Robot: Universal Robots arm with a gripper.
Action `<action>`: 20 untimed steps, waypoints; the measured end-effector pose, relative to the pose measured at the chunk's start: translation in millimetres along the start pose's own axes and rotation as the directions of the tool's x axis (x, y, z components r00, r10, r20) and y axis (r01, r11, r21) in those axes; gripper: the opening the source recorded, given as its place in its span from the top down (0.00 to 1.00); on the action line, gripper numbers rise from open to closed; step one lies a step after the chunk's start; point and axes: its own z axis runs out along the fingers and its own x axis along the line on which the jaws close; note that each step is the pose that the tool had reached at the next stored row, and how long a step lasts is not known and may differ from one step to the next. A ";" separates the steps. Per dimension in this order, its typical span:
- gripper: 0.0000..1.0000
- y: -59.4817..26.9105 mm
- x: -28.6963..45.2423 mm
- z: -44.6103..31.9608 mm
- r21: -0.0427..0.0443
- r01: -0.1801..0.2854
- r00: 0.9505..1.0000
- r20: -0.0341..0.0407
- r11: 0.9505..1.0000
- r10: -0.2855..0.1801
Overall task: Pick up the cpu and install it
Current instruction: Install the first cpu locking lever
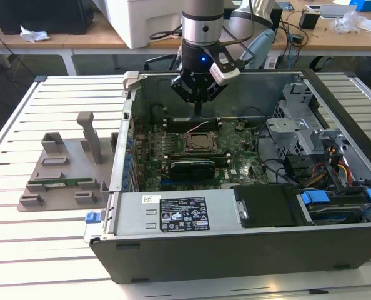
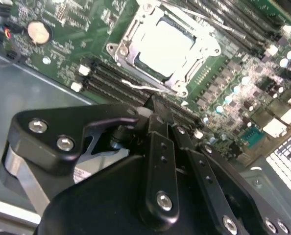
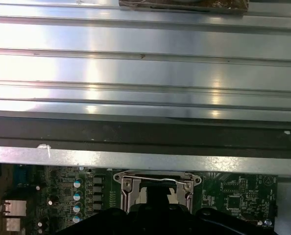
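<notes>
The cpu (image 2: 162,45), a flat square chip with a shiny silver top, lies in the metal-framed socket (image 1: 202,142) on the green motherboard inside the open computer case. My gripper (image 1: 198,114) hangs just above the board on the far side of the socket, over the black memory slots. In the second wrist view its black fingers (image 2: 157,122) taper together to one tip, and the gripper (image 2: 154,104) is shut with nothing between them. It stands apart from the cpu. A thin wire lever (image 2: 138,87) lies along the socket's edge nearest the fingertip.
The case walls (image 1: 132,119) ring the board. A black expansion card (image 1: 192,167) lies in front of the socket, with a power supply (image 1: 173,212) nearer still. Drive bays and cables (image 1: 323,162) fill the exterior view's right. A grey fixture (image 1: 64,169) holding a green memory stick (image 1: 57,184) lies outside at the left.
</notes>
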 end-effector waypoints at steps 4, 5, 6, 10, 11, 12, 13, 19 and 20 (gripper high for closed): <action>0.89 -0.1 -0.1 0.1 0.000 0.000 1.000 0.000 1.000 0.000; 0.89 -0.8 -0.1 0.1 -0.001 0.000 1.000 0.000 1.000 0.000; 0.89 -1.8 0.0 0.1 -0.004 0.000 1.000 0.000 1.000 0.000; 0.89 -6.7 0.2 0.3 -0.059 0.000 1.000 0.002 0.998 0.000; 0.89 -6.8 0.2 0.3 -0.059 -0.001 1.000 0.002 0.998 0.001; 0.89 -6.8 0.2 0.3 -0.059 0.000 1.000 0.002 0.998 0.001; 0.89 -6.9 0.2 0.3 -0.059 0.000 1.000 0.002 0.998 0.001; 0.89 -6.8 0.2 2.4 -0.062 0.000 1.000 0.002 0.998 0.001; 0.89 -6.8 0.2 3.4 -0.063 0.000 1.000 0.002 0.998 0.001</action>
